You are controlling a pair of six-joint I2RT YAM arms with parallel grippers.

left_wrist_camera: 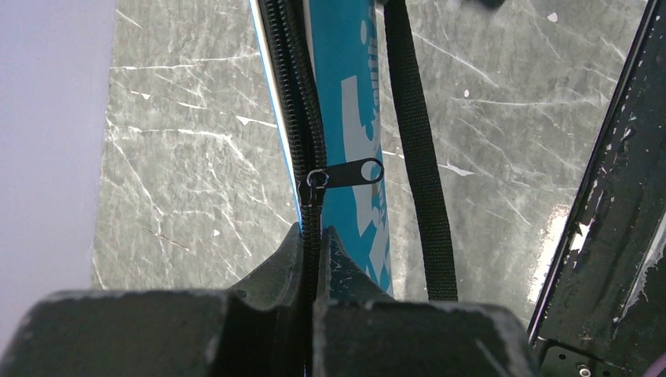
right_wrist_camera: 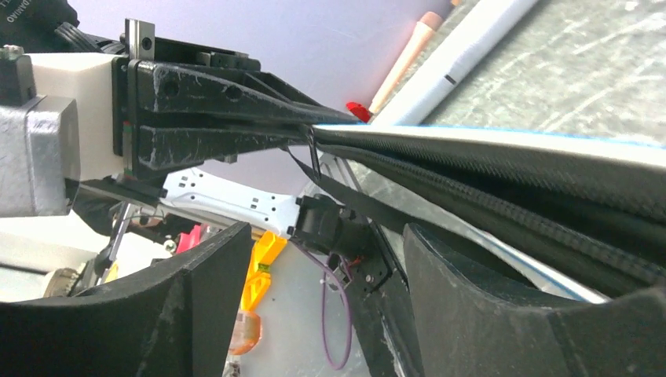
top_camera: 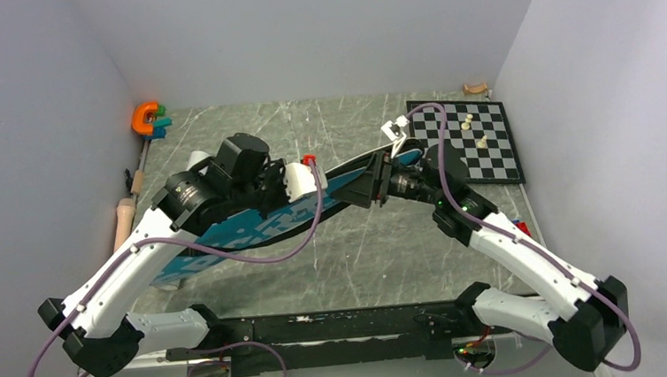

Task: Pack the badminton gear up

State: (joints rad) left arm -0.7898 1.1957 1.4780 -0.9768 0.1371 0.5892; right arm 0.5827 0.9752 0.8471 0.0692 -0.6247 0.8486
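Observation:
The blue bag point(top_camera: 253, 225) with white lettering hangs off the table, stretched between my two arms. My left gripper point(top_camera: 321, 188) is shut on its black zipper edge point(left_wrist_camera: 310, 118); in the left wrist view the fingers point(left_wrist_camera: 275, 267) pinch the zipper just below the zipper pull point(left_wrist_camera: 349, 173). A black strap point(left_wrist_camera: 416, 157) runs beside the bag point(left_wrist_camera: 345, 78). My right gripper point(right_wrist_camera: 326, 236) stands open right beside the bag's edge point(right_wrist_camera: 510, 165), nothing between its fingers. A long white tube point(right_wrist_camera: 463, 55) lies on the table behind. Rackets and shuttlecocks are out of view.
A black-and-white chessboard point(top_camera: 477, 138) with a few pieces lies at the back right. An orange clamp point(top_camera: 143, 117) sits in the back left corner. A wooden-coloured handle point(top_camera: 124, 223) lies along the left wall. Grey walls close in on three sides.

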